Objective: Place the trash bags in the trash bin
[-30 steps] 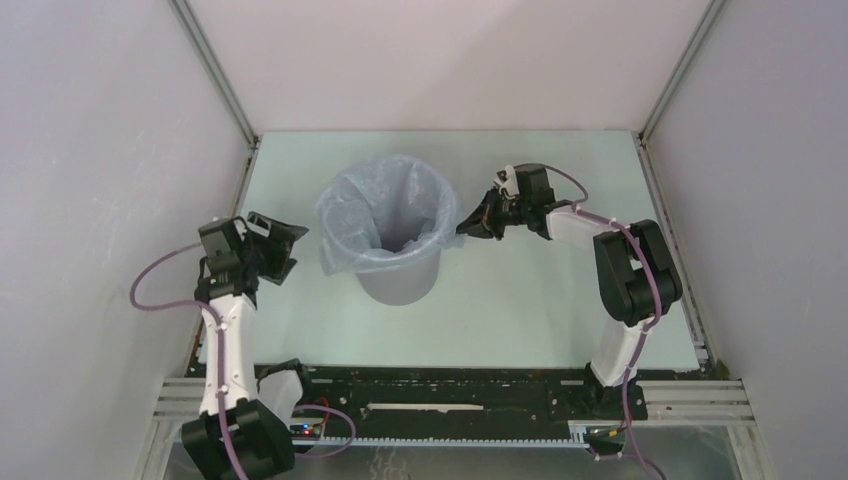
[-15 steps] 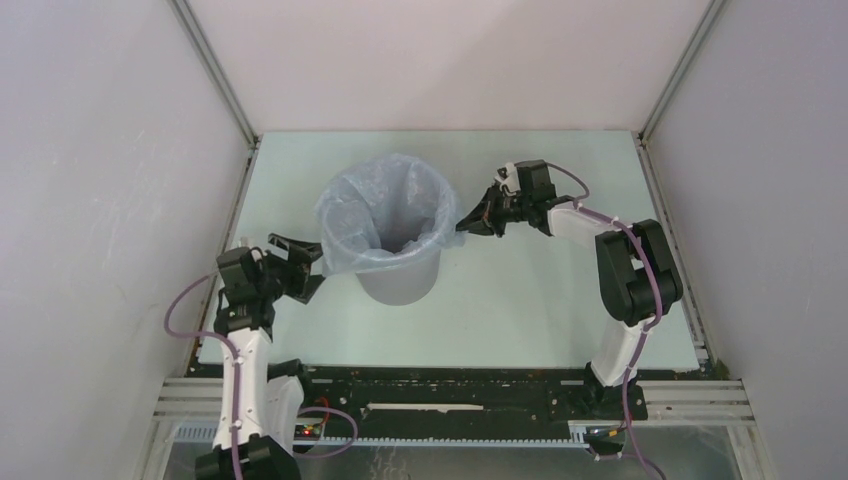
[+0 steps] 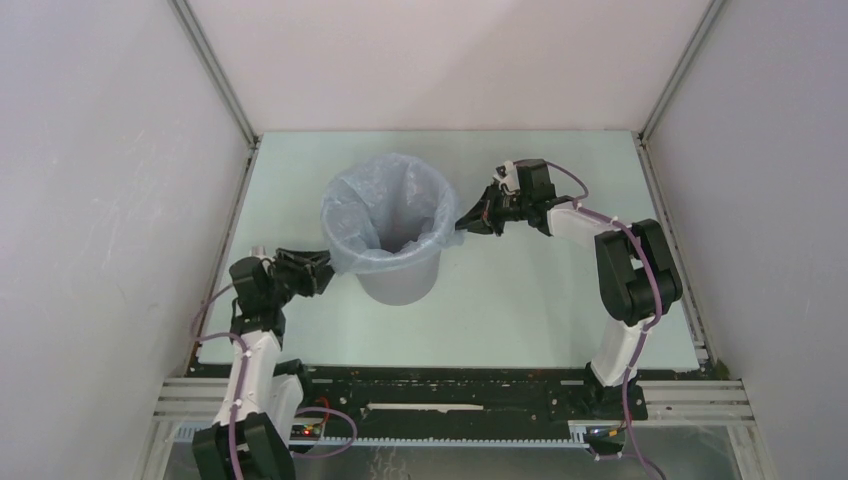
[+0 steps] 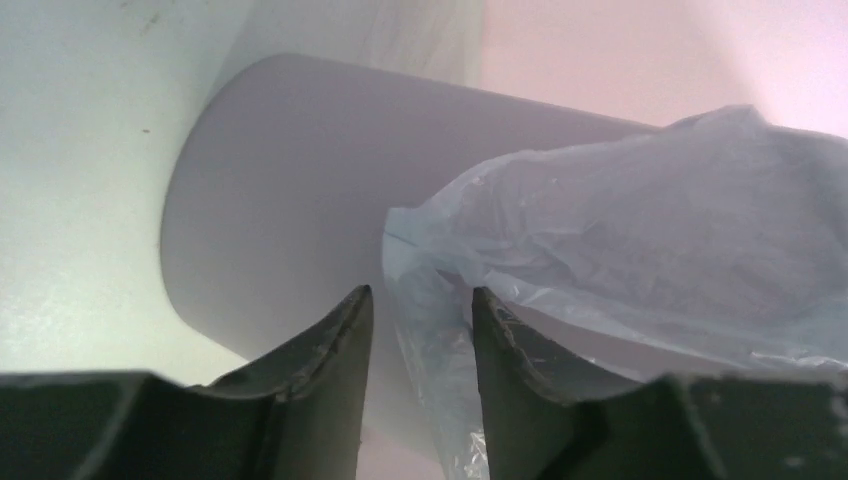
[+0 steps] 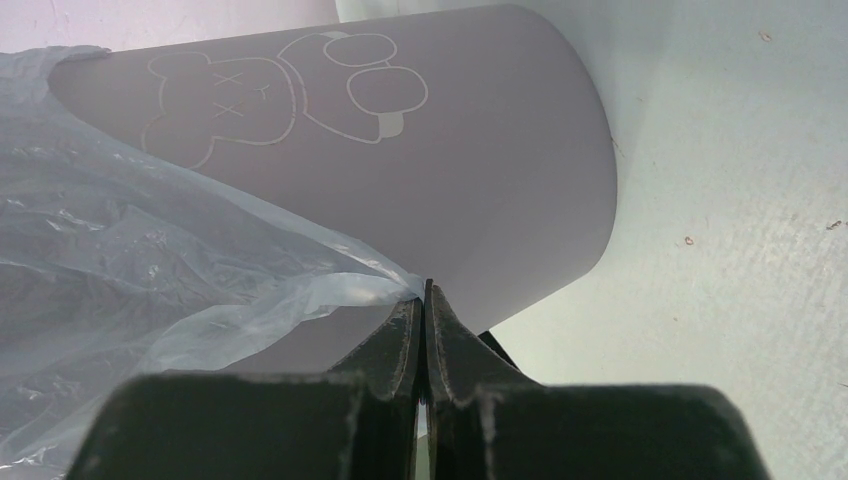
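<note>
Pale green table point(image 3: 520, 310) boxed in by white walls point(image 3: 100, 200). Step in hand, by the look of it: drawing the loose rim of the bag point(image 4: 650, 230) down over the lip of the bin point(image 3: 400, 285) on the near-left side, with the right side already pinned.

To do it well:
- Close the left gripper point(image 4: 420, 300) only with film deep between the fingers, not on the bare edge.
- Then pull outward and down toward eight o'clock, slowly.
- Keep even tension against the opposite hold, to avoid tearing the thin film or dragging it off the lip.
- No shoving the bin itself: probably light, and likely to tip or skate.

Nearest, at eight o'clock of the bin: left fingers point(image 4: 340, 340) parted by a narrow gap. Hanging fold of bag lying in that gap, seemingly brushing one finger, not yet clamped. Grey wall of the bin just behind.

Mid-table: bin upright, bag lining it with the mouth open, film spilling over the lip all round.

Farther, at about three o'clock of the bin: right gripper point(image 5: 425, 290) pressed fully together on a stretched corner of the bag. Film drawn taut from the rim. Tips just beside the grey wall; touching it or not, impossible to tell.
</note>
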Tool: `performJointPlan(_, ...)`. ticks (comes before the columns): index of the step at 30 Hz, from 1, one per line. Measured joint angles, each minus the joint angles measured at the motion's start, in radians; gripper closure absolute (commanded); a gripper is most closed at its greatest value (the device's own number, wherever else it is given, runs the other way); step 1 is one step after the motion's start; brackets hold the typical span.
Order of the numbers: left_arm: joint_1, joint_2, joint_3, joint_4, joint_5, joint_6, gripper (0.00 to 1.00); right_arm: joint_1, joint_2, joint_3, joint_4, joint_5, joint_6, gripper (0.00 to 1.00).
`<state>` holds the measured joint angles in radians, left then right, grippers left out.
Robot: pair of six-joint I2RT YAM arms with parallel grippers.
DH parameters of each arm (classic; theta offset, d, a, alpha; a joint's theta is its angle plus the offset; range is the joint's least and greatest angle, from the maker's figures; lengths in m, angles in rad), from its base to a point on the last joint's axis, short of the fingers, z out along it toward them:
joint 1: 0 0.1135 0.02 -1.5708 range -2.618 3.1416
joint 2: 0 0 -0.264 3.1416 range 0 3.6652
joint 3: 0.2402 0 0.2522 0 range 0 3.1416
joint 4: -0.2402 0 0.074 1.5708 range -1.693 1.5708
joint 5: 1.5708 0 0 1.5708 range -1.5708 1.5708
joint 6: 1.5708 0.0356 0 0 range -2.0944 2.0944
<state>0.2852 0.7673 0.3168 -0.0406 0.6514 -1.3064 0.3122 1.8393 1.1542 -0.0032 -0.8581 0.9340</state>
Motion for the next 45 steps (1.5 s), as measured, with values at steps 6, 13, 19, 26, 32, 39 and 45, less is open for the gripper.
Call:
performJointPlan(6,-0.002,0.021,-0.069,0.155,-0.019,-0.140,0.97,0.000,0.003,0.001,0.005,-0.005,0.000,0.94)
performJointPlan(13,0.002,0.161,-0.022,0.140,-0.061,-0.068,1.00,0.008,0.020,0.031,0.000,-0.005,-0.001,0.95)
performJointPlan(19,0.003,0.218,0.059,0.047,-0.112,0.058,1.00,0.030,0.029,0.048,-0.018,-0.004,-0.008,0.95)
performJointPlan(26,-0.016,0.452,0.108,-0.014,-0.126,0.189,1.00,0.045,0.065,0.051,-0.045,-0.001,-0.031,0.96)
performJointPlan(32,-0.075,0.525,0.126,-0.093,-0.138,0.272,1.00,0.048,0.114,0.051,-0.071,0.011,-0.053,0.96)
performJointPlan(39,-0.109,0.540,0.220,-0.245,-0.212,0.385,0.75,0.051,0.148,0.051,-0.069,0.012,-0.058,0.91)
performJointPlan(45,-0.110,0.311,0.374,-0.528,-0.459,0.488,0.31,0.052,0.149,0.051,-0.092,0.018,-0.069,0.74)
